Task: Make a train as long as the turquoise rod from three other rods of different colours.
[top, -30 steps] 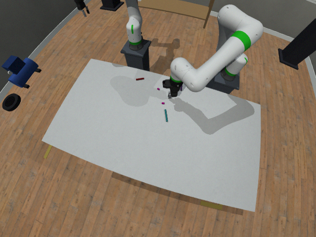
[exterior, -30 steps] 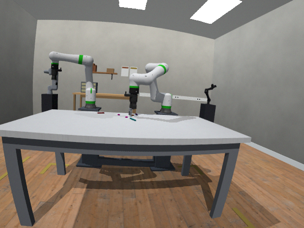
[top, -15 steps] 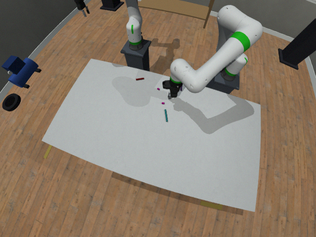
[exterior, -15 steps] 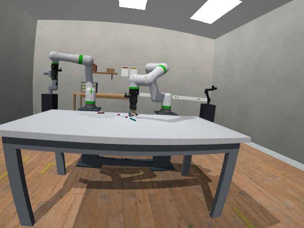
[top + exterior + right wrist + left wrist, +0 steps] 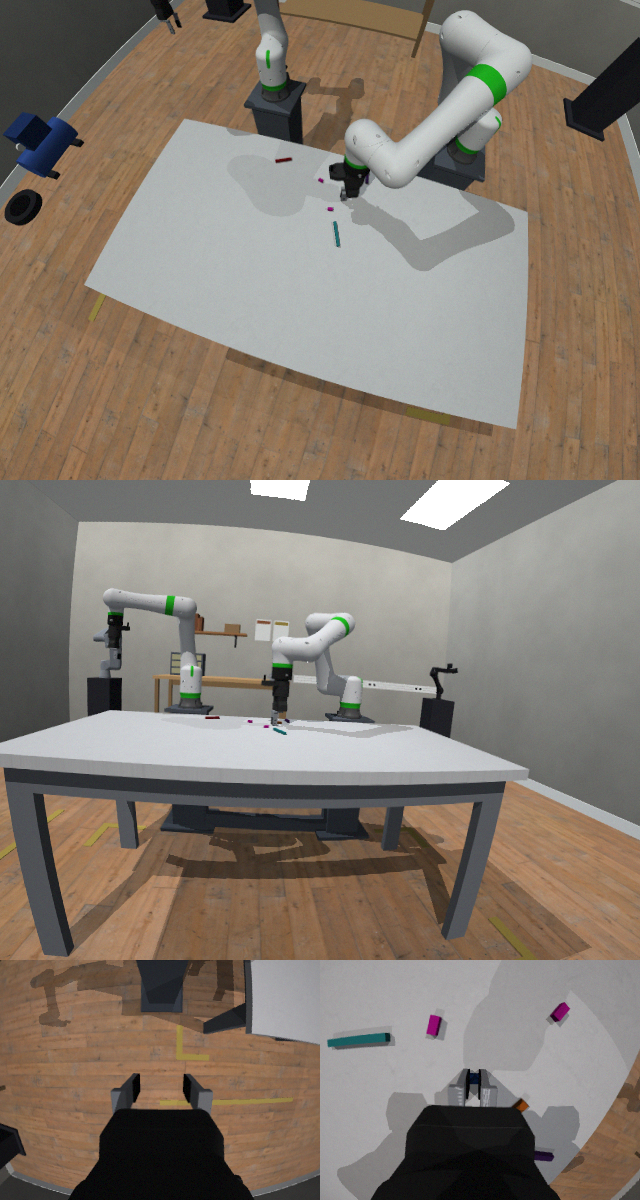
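"What does the top view give you?"
"The table (image 5: 310,310) (image 5: 258,748) (image 5: 287,1000), with the turquoise rod (image 5: 336,234) (image 5: 279,731) (image 5: 359,1040) lying flat; one magenta rod (image 5: 330,209) (image 5: 266,726) (image 5: 434,1025) is near its end, and a second magenta rod (image 5: 320,180) (image 5: 250,721) (image 5: 560,1012) lies farther off; the red rod (image 5: 283,160) (image 5: 211,717) is well apart from them."

"And the exterior view?"
"The left gripper (image 5: 343,195) (image 5: 274,722) (image 5: 474,1078) points straight down, low over the table; the orange rod (image 5: 279,722) (image 5: 521,1105) and the purple rod (image 5: 367,178) (image 5: 287,720) (image 5: 543,1156) show just beside it (both tiny from here)."
"The right gripper (image 5: 174,26) (image 5: 113,645) (image 5: 161,1082)?"
"High up, off beyond the table."

"Left wrist view; is that claw holding anything?"
"Yes, its fingers are closed on the blue rod (image 5: 474,1078) (a dark little thing, but it spans the gap); whether it touches the table, I can't tell; the orange rod is near, partly hidden by the gripper body, and so is the purple one; the turquoise rod lies apart, with no rods end to end in this view."

"Right wrist view?"
"Fingers wide open, nothing between them; wooden floor (image 5: 75,1070) below, yellow tape (image 5: 179,1042) on it (an L and a strip), and a table corner at the edge."
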Robot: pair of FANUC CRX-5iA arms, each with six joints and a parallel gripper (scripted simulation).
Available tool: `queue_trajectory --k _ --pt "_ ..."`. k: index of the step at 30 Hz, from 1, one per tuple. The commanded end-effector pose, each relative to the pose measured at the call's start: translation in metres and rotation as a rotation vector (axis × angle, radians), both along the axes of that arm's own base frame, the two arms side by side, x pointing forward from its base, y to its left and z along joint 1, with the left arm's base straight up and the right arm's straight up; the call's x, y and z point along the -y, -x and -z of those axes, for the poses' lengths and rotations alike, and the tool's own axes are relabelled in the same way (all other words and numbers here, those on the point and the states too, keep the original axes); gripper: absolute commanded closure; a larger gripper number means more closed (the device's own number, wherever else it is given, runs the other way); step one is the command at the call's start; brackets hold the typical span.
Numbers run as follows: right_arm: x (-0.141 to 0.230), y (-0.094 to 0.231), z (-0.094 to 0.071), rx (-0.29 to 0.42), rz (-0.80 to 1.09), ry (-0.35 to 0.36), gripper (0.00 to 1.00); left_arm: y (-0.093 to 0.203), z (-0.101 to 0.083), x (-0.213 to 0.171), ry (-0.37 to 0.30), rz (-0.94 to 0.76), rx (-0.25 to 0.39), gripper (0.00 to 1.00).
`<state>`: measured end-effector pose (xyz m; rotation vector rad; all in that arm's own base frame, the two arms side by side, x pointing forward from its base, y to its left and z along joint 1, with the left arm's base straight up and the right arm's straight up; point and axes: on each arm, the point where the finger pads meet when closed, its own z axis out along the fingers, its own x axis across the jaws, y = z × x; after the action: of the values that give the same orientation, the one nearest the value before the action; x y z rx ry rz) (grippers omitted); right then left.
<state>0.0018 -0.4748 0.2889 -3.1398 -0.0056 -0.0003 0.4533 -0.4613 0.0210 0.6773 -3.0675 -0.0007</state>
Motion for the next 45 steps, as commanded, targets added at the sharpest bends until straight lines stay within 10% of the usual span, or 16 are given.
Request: queue_trajectory --k 1,25,38,45 --pt "0.0002 0.0001 -0.0008 0.000 0.000 0.002 0.00 -0.0005 -0.0013 0.0006 0.002 0.000 0.001 0.76" --pt "0.0002 0.0001 -0.0008 0.000 0.000 0.002 0.00 -0.0005 -0.0013 0.0006 0.002 0.000 0.001 0.76" --pt "0.0002 0.0001 -0.0008 0.000 0.000 0.002 0.00 -0.0005 -0.0013 0.0006 0.002 0.000 0.001 0.46" --pt "0.0002 0.0001 -0.0008 0.000 0.000 0.002 0.00 -0.0005 -0.0013 0.0006 0.002 0.000 0.001 0.46"
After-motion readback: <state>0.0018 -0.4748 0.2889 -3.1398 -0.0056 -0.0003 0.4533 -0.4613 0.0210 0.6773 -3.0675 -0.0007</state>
